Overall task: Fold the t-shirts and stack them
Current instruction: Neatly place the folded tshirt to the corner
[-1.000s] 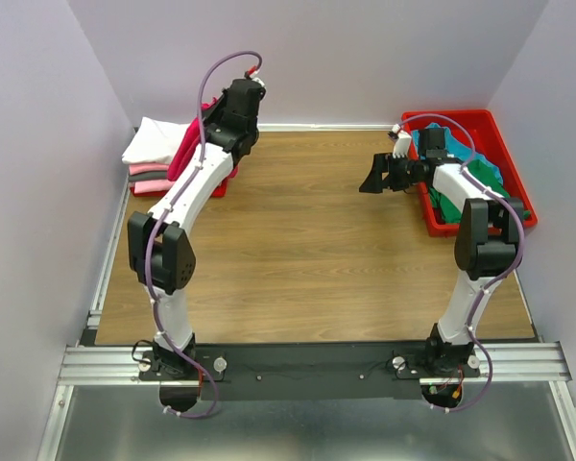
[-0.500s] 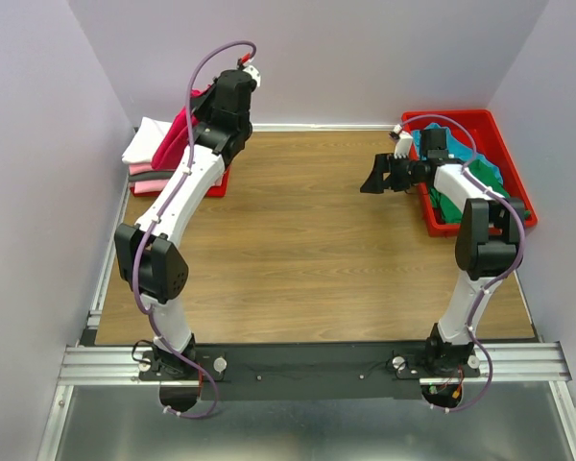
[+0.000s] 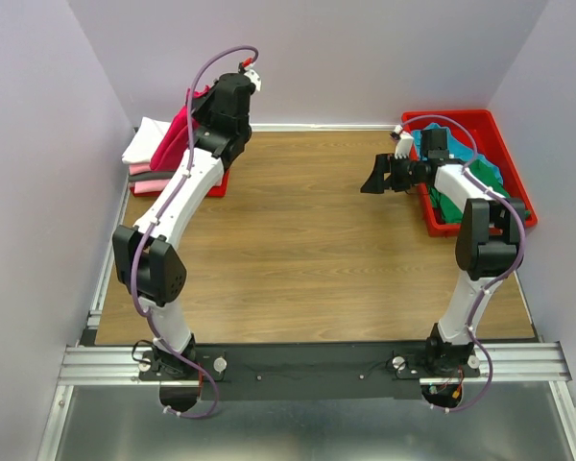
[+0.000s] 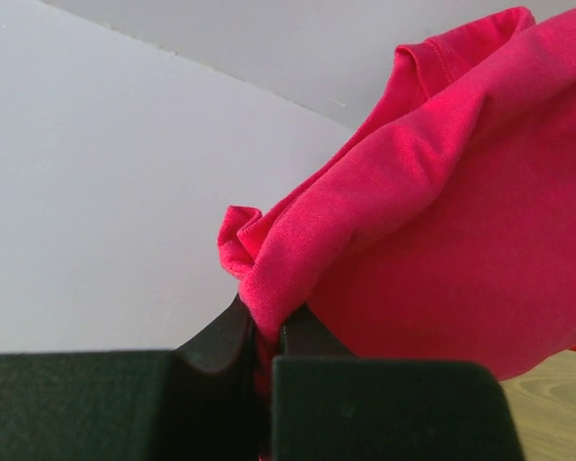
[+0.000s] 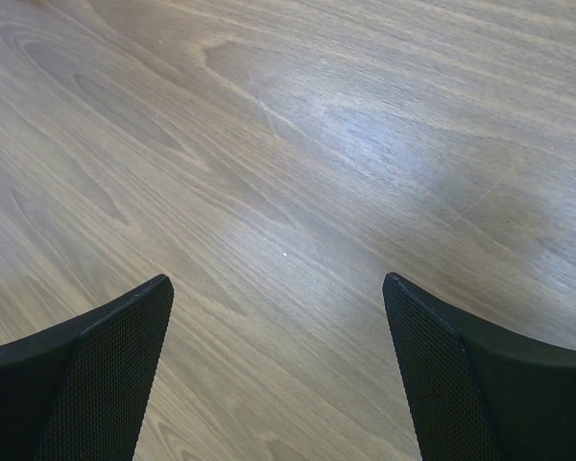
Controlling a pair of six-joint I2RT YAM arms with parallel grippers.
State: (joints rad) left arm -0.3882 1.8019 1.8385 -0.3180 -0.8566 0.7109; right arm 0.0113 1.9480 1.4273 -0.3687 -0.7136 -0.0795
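Wooden tabletop fills the floor of the booth, pale walls closing it in on three sides. At the far right corner a red tray holds a loose heap of teal and green t-shirts. At the far left, a stack of folded t-shirts, white on top with grey and pale pink beneath, sits at the table's edge. Over that stack hangs the crimson-pink t-shirt, draping down toward it from the left gripper, whose jaws are pinched tight on a bunched fold of the cloth. The right gripper hovers over the wood just beside the red tray, jaws spread wide, holding nothing.
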